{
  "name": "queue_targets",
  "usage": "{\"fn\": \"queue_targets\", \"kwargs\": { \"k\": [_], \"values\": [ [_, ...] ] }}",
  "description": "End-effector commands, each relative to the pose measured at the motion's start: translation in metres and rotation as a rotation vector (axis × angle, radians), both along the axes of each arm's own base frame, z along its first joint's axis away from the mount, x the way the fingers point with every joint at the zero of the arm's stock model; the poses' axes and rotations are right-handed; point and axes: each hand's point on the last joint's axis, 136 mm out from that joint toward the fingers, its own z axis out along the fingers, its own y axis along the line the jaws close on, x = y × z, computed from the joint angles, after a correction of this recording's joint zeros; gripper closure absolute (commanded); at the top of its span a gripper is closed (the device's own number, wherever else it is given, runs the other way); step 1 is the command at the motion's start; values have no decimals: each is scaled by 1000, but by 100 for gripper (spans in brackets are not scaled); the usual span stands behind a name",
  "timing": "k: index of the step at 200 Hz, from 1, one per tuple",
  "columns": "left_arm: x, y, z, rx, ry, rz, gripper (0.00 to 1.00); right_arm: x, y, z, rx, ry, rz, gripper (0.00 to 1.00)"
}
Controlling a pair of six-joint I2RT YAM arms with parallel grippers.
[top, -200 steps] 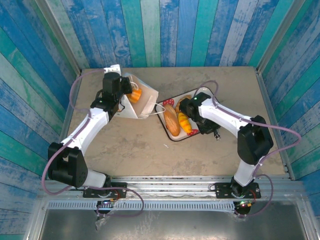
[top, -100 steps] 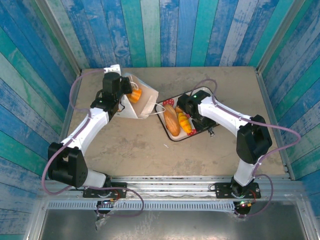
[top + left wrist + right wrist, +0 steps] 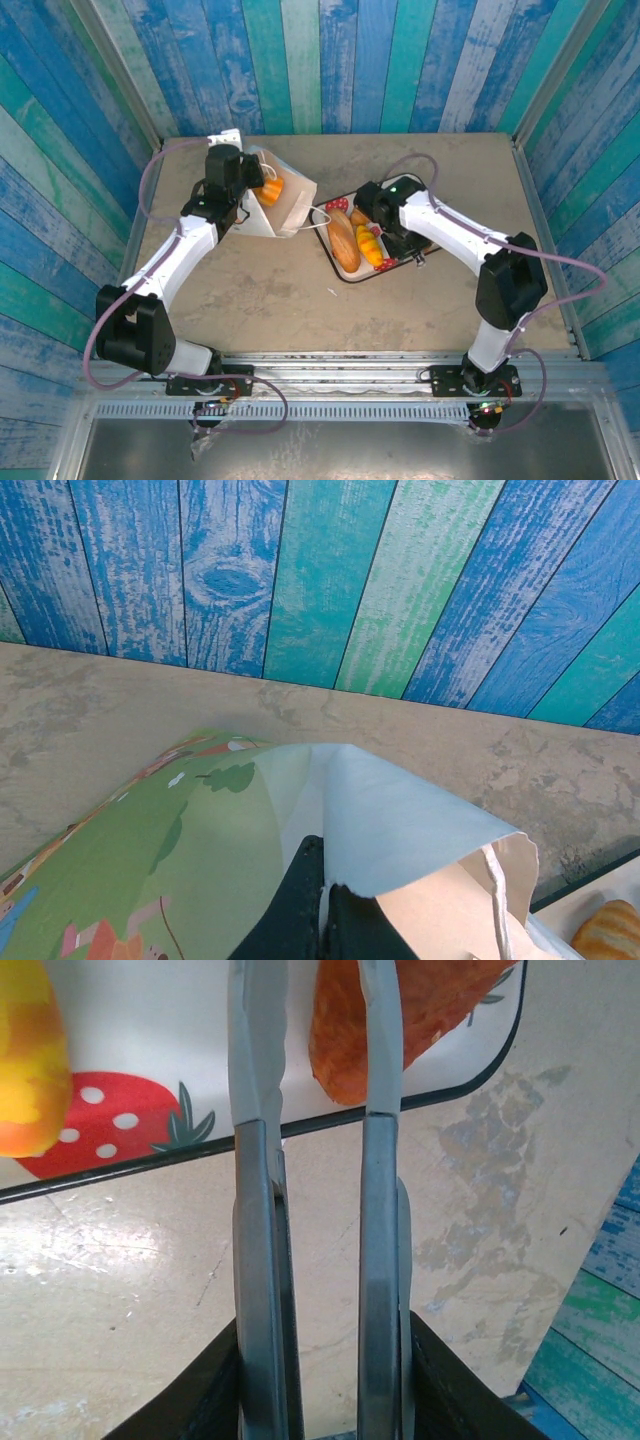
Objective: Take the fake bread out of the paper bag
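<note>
- The left gripper [image 3: 322,910] is clenched on the upper edge of the white paper bag [image 3: 285,208], pinching the paper between its black fingers.
- The white paper bag leans over on the tan tabletop [image 3: 260,300] at the far left, its mouth facing the tray. In the left wrist view its outer side carries a green printed picture, and a white cord handle hangs at the mouth.
- One orange ridged croissant [image 3: 270,190] sits in the bag's mouth, just beside the left gripper.
- The white strawberry-print tray [image 3: 150,1020], rounded and black-rimmed, lies just beside the bag's mouth.
- A tan oblong loaf [image 3: 343,243] and a yellow-orange croissant [image 3: 369,245] lie side by side on the tray.
- The right gripper [image 3: 315,990] is released: its grey fingers stand slightly apart above the tray's edge, with nothing between them.
- A reddish-orange roll [image 3: 440,1000] lies on the tray's corner, partly behind one finger of the right gripper.
</note>
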Motion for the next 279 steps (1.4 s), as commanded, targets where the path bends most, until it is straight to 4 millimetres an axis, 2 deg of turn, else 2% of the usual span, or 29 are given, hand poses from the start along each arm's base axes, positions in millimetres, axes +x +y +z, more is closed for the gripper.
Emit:
{"fn": "queue_targets", "kwargs": {
  "k": [1,29,62,68,71,75,110,148,177,229,279],
  "values": [
    [-6,2,27,-22,-72,-5,96,3,1,27,53,-62,0,63],
    [-6,1,27,-27,-73,-9,96,11,4,33,74,-88,0,64],
    [-8,1,26,-27,-70,-9,96,33,-1,33,92,-124,-32,73],
    [-8,1,26,-27,-70,-10,96,36,0,32,94,-126,-30,73],
    [-8,1,25,-27,-69,-9,96,41,-8,32,96,-129,-56,73],
    [-8,2,25,-26,-68,-8,96,44,-9,31,102,-133,-62,73],
    [-9,4,25,-19,-67,0,96,61,-4,21,155,-133,-63,74],
    [-8,3,23,-19,-63,-1,96,75,-7,7,116,-118,-65,71],
    [-7,3,21,-17,-59,-2,96,79,-17,2,53,-108,-80,67],
    [-7,3,22,-18,-63,0,96,78,-25,-7,15,-80,-96,66],
    [-7,2,22,-23,-64,-7,96,87,-16,-3,51,-103,-86,64]
  ]
}}
